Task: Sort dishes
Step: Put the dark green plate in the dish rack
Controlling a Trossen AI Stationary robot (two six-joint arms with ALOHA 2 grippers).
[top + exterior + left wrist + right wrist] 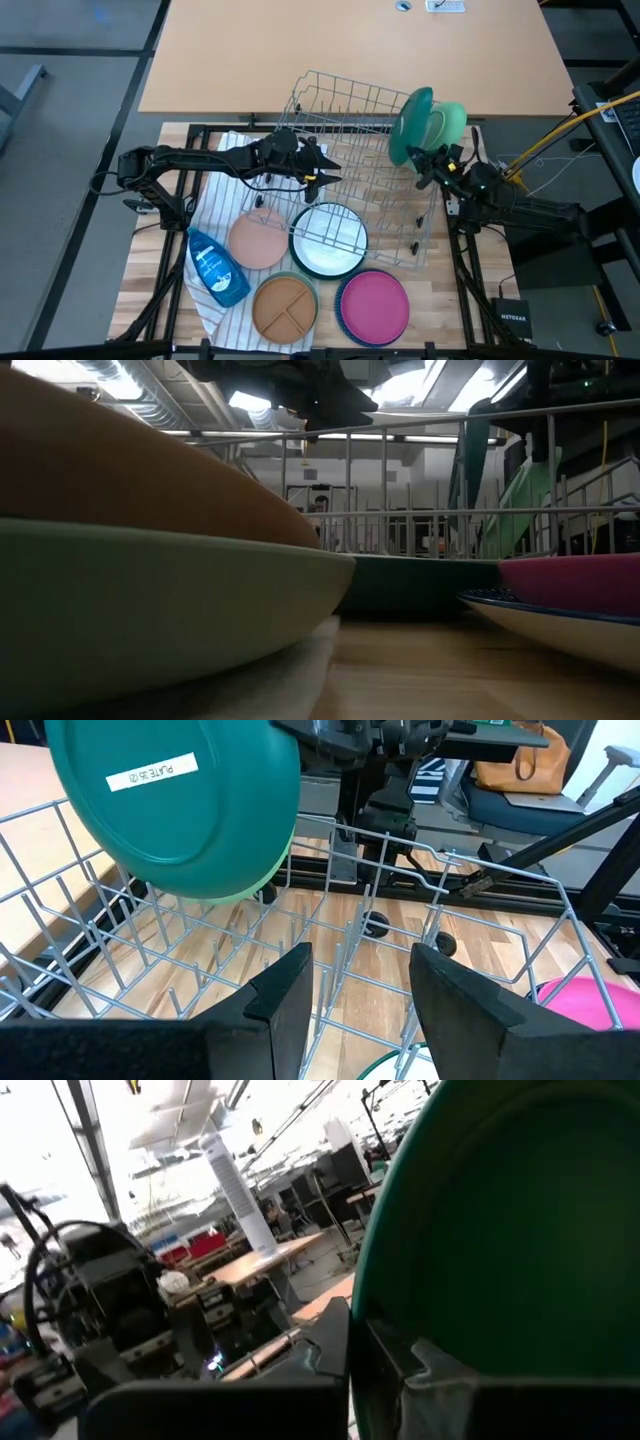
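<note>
My right gripper (428, 158) is shut on a dark green plate (410, 125) that stands on edge in the right far corner of the grey wire rack (350, 160). A light green dish (448, 122) lies against the plate's right face. In the left wrist view the plate's labelled underside (180, 800) faces my left gripper (360, 1000). That gripper is open and hovers over the rack's left part (318, 168) with nothing between its fingers. The peach (258, 240), white (328, 245), tan (285, 305) and magenta (372, 305) dishes lie flat on the table. My right gripper pinches the green plate's rim (365, 1310) high up on its near side between its two fingers (330, 1355). They come roughly level from the table's right side. The plate is upright, with its lower part down in the rack. I cannot tell whether the light green dish is in the hold too.
A blue soap bottle (215, 265) lies on a striped cloth (215, 190) at the near left. The rack sits tilted, its near right corner (415, 250) toward the magenta dish. Beyond the rack is a bare tan tabletop (350, 50).
</note>
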